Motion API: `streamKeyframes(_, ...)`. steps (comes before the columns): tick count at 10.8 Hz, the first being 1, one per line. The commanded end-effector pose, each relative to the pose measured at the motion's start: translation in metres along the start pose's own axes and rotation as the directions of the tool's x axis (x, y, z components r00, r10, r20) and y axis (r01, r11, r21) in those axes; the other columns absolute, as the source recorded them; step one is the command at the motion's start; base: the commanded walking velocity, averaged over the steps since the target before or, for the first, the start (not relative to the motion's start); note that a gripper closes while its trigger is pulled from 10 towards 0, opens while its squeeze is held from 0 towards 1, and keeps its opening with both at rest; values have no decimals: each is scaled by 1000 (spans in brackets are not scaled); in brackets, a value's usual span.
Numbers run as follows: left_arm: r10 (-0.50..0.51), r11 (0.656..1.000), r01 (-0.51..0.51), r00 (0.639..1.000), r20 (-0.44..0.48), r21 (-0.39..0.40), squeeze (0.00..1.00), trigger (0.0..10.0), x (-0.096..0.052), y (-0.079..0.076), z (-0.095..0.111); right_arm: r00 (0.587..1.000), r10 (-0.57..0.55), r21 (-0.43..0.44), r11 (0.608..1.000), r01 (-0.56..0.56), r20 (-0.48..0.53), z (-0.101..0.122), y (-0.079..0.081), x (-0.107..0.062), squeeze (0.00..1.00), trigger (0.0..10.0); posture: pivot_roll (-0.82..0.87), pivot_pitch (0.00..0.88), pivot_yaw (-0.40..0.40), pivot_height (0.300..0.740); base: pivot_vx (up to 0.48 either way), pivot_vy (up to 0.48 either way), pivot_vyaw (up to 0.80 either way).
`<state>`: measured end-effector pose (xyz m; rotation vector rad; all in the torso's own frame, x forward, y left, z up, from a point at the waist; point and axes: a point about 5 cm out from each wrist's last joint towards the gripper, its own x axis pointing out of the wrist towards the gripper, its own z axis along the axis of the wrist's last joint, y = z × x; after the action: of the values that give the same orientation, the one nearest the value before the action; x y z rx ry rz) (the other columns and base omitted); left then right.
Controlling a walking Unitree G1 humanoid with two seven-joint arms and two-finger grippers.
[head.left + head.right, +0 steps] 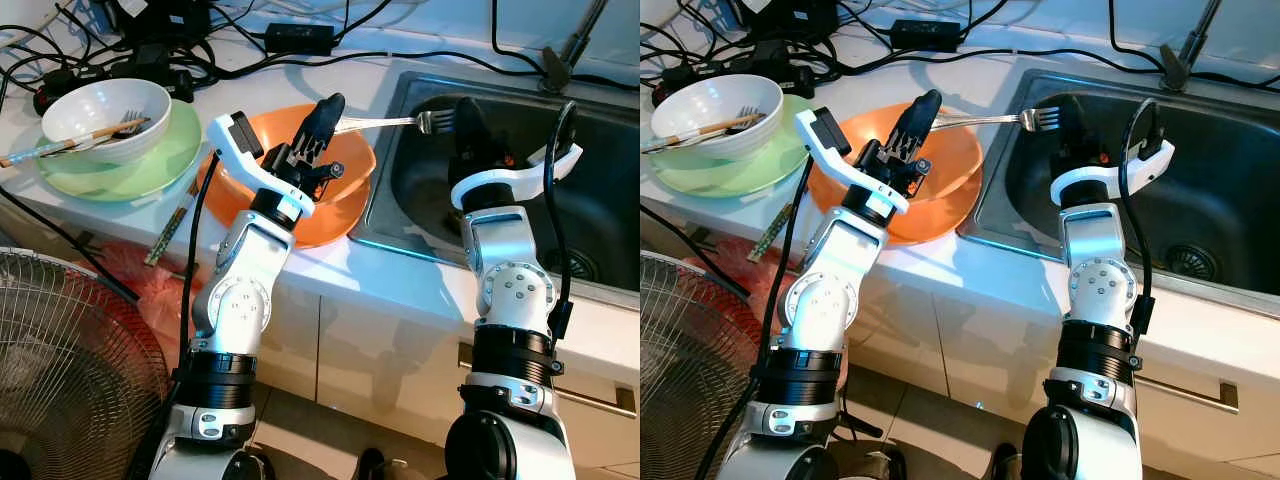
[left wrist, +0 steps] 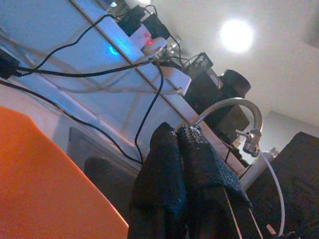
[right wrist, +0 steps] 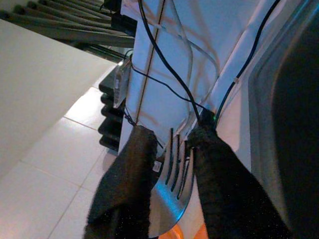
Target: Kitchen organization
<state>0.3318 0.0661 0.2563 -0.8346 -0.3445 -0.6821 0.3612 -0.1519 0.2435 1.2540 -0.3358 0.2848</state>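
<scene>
Left gripper [image 1: 328,108] is up over the orange bowl [image 1: 340,205], jaws pinched on the handle of a fork [image 1: 400,122] that reaches out above the sink [image 1: 590,190]. Right gripper [image 1: 468,125] sits at the tines, inside the sink. White bowl [image 1: 90,105] with chopsticks rests on a green plate [image 1: 160,165] on the worktop [image 1: 300,70].

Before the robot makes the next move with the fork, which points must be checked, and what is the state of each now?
1. Left gripper shut on the fork handle: ok.
2. Right gripper fingers on both sides of the fork tines: ok; firm grip: cannot tell.
3. Fork over the sink edge: ok.
4. Orange bowl fully on the counter: not ok, it overhangs the sink rim.
5. Sink empty beneath: cannot tell.
</scene>
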Motion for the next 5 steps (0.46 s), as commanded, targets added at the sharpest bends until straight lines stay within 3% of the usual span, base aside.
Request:
streamKeyframes(1,-20,999,19,999,-25,-51,0,10000,0,-11,-15,1000,18,-1,1000,-18,-8,-2,3,0,0,0,89,158,45,740,0,0,0)
streamKeyframes(5,-23,998,22,999,-31,-53,0,10000,0,-12,-15,1000,23,-3,1000,-23,-6,-2,4,-1,0,0,90,167,45,740,0,0,0)
